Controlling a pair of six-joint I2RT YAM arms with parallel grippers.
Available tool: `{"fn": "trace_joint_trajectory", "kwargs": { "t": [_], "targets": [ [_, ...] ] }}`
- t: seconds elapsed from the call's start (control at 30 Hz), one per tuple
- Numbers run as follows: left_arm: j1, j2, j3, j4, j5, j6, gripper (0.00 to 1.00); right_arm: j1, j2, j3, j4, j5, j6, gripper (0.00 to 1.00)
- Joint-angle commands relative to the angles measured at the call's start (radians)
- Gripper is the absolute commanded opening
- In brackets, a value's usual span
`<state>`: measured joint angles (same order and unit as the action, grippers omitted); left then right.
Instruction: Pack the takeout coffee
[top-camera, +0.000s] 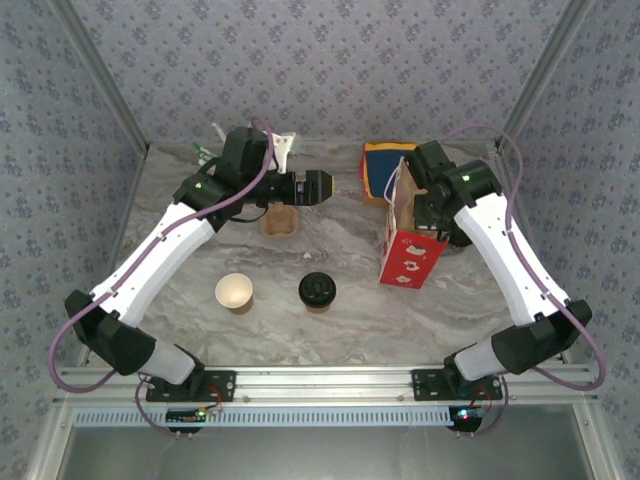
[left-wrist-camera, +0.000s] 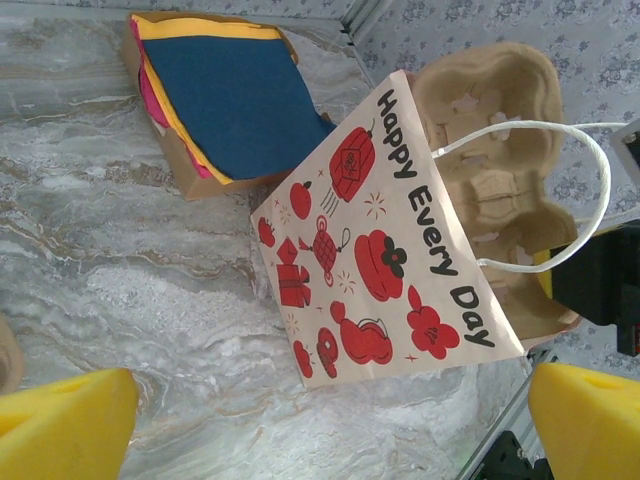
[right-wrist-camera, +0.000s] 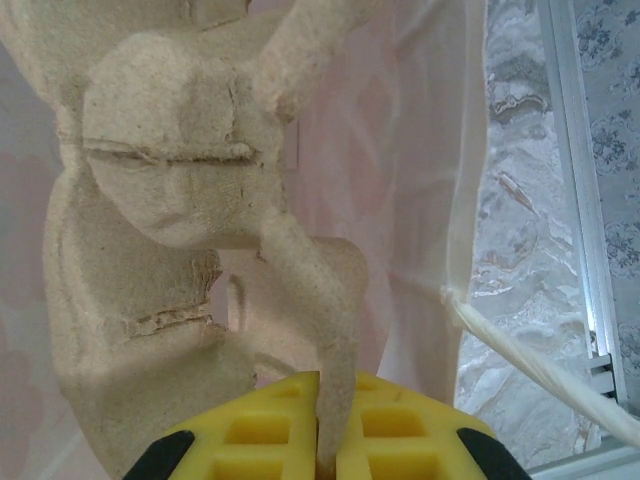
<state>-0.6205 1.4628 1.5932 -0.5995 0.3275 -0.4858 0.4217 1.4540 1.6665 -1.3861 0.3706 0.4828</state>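
Marble counter (top-camera: 340, 245), and the right hand (right-wrist-camera: 325, 400) is clamped on the pulp tray (right-wrist-camera: 150, 200) inside the paper bag (top-camera: 410, 255), likely seating it as a carrier. Left hand (top-camera: 326, 187) hovers far, jaws wide. The lidded coffee (top-camera: 317, 291) sits near centre, unpacked.

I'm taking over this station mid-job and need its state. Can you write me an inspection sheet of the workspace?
Surface: marbled table, no spills seen.
Job's things: takeout coffee upright on the table, lid on, outside the paper bag; pulp carrier inside the bag.
Clutter: lidless cup beside the coffee; box of coloured sheets behind the bag.
Grippers: left gripper open, empty; right gripper shut on the carrier's edge.
Cables: purple cable along each arm, looped at the bases.
Surroundings: patterned walls, metal frame.
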Motion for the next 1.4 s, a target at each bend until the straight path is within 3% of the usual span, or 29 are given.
{"fn": "trace_joint_trajectory", "kwargs": {
  "t": [0.0, 0.5, 0.87, 1.37],
  "targets": [
    [0.008, 0.014, 0.004, 0.0, 0.002, 0.015, 1.0, 0.007, 0.018, -0.014, -0.021, 0.013, 0.032, 0.09],
    [0.022, 0.007, -0.001, -0.009, -0.001, 0.01, 1.0, 0.051, 0.037, -0.043, -0.021, 0.004, 0.055, 0.09],
    [0.023, 0.003, -0.009, -0.009, -0.002, 0.006, 1.0, 0.036, 0.063, -0.084, 0.016, -0.098, 0.063, 0.1],
    [0.025, -0.033, -0.04, -0.023, -0.037, -0.002, 1.0, 0.144, 0.15, 0.027, 0.133, -0.159, -0.078, 0.1]
  ]
}}
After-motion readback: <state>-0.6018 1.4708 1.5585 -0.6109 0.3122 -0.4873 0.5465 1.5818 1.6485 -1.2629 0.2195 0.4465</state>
